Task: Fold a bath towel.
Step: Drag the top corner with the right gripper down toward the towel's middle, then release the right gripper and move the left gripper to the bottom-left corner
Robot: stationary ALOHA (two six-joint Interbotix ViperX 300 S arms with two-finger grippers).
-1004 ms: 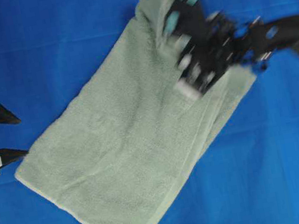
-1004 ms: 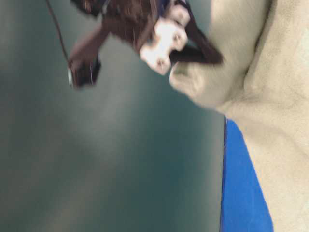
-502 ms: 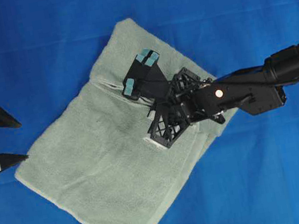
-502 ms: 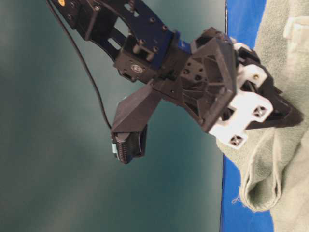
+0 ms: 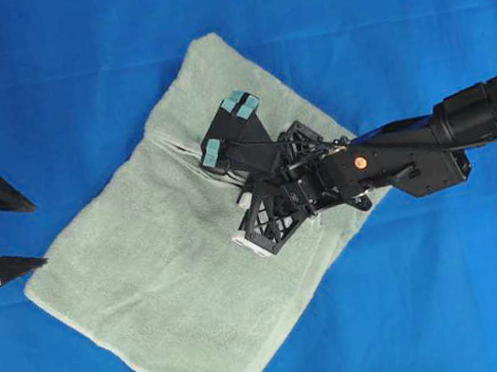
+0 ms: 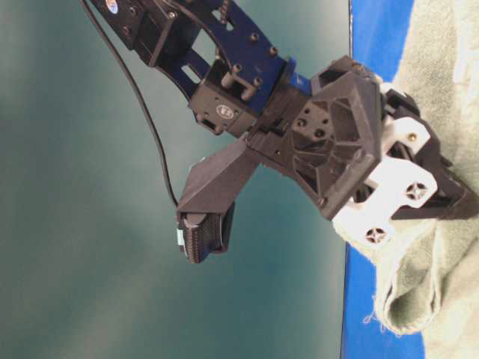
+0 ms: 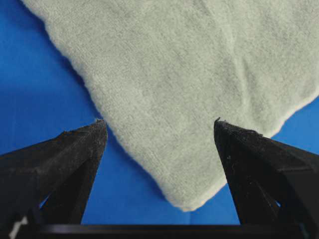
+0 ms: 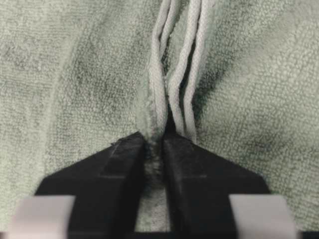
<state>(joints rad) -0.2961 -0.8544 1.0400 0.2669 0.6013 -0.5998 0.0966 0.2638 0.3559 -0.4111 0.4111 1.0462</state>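
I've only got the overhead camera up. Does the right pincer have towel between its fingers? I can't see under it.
Observer: Yes. On its wrist camera the right pincer pinches a hemmed edge of the bath towel, fingertips nearly together.
Operator: One layer or several?
Observer: Several hem edges run side by side ahead of the tips; only the leftmost clearly sits between them.
Operator: And the left pincer?
Observer: Its wrist camera shows the left pincer wide open, a towel corner showing between its fingers, not gripped.
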